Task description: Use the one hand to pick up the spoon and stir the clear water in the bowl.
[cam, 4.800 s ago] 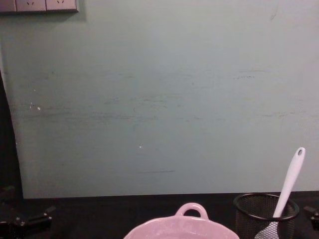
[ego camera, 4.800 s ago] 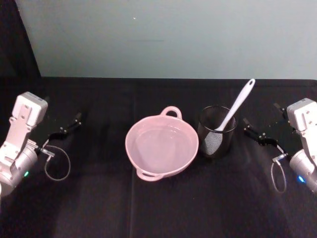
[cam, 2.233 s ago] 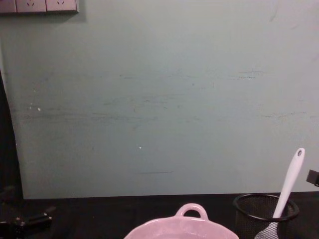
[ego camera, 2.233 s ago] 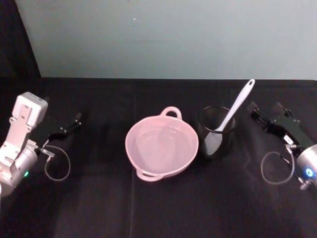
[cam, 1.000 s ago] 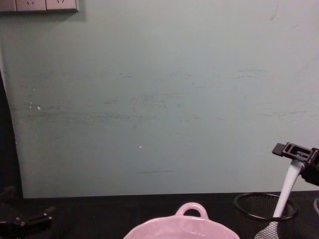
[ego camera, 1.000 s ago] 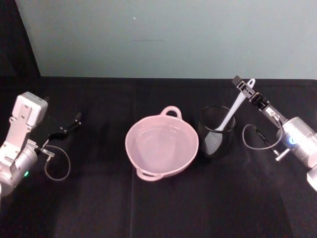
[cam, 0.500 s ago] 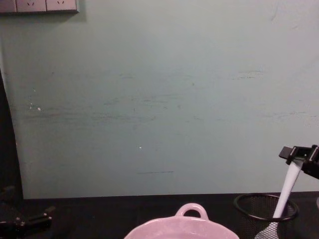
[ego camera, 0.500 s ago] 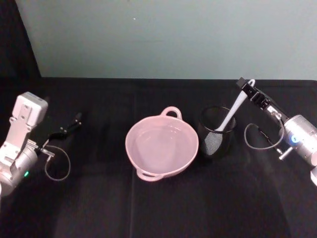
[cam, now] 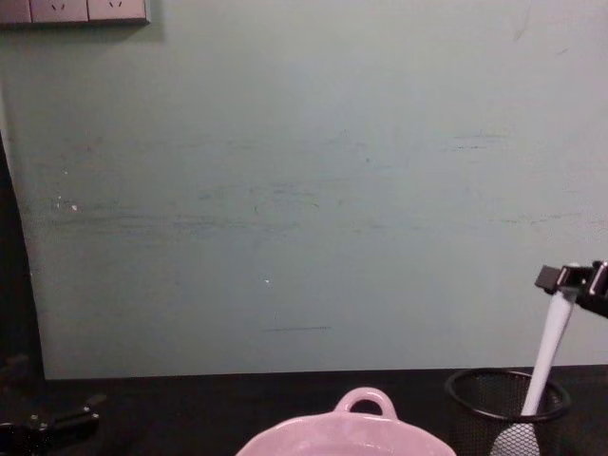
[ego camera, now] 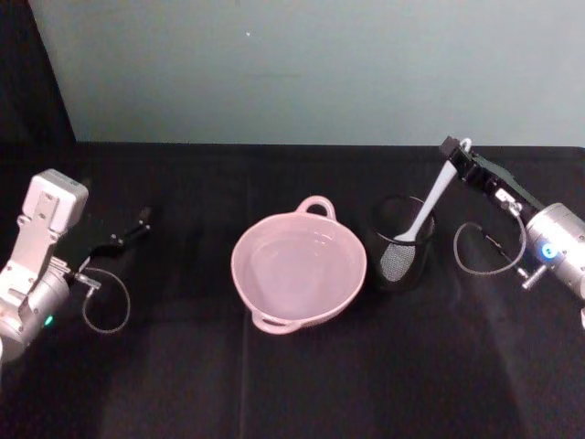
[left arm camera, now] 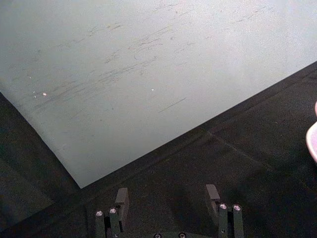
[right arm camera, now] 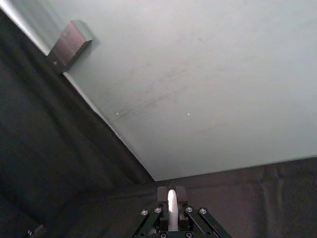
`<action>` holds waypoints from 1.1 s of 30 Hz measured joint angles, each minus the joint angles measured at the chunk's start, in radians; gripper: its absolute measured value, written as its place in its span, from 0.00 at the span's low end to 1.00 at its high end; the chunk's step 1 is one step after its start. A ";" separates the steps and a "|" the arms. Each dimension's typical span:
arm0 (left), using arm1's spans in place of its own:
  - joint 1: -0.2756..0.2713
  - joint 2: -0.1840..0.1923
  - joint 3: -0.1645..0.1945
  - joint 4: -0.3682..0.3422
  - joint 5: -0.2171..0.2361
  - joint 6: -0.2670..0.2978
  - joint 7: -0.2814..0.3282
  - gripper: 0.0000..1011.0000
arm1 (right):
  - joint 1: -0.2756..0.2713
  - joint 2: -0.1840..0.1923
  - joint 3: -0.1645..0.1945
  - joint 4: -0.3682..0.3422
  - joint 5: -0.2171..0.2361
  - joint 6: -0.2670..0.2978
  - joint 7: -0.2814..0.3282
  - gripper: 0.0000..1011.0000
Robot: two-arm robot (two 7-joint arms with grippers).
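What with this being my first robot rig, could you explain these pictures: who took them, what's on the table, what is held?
This is a robot with two arms, each ending in a gripping tool. One picture comes from a camera on its head, looking down. One comes from its chest, lower down, looking across the table. The other two come from cameras on its wrists. On the black table stands a pink bowl with water in it. A mesh cup stands beside the bowl, on the robot's right. The right tool grips the handle end of a white spoon, whose scoop end sits in the cup. The left tool rests open at the left, holding nothing.
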 joint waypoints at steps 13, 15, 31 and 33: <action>0.000 0.000 0.000 0.000 0.000 0.000 0.000 1.00 | 0.040 0.104 -0.044 -0.175 -0.138 0.034 0.037 0.11; 0.000 0.000 0.000 0.000 0.000 0.000 0.000 1.00 | 0.050 0.114 -0.048 -0.195 -0.144 0.049 0.042 0.11; 0.000 0.000 0.000 0.000 0.000 0.000 0.000 1.00 | 0.154 0.175 -0.093 -0.309 -0.164 0.175 0.053 0.11; 0.000 0.000 0.000 0.000 0.000 0.000 0.000 1.00 | 0.162 0.176 -0.097 -0.311 -0.165 0.180 0.051 0.11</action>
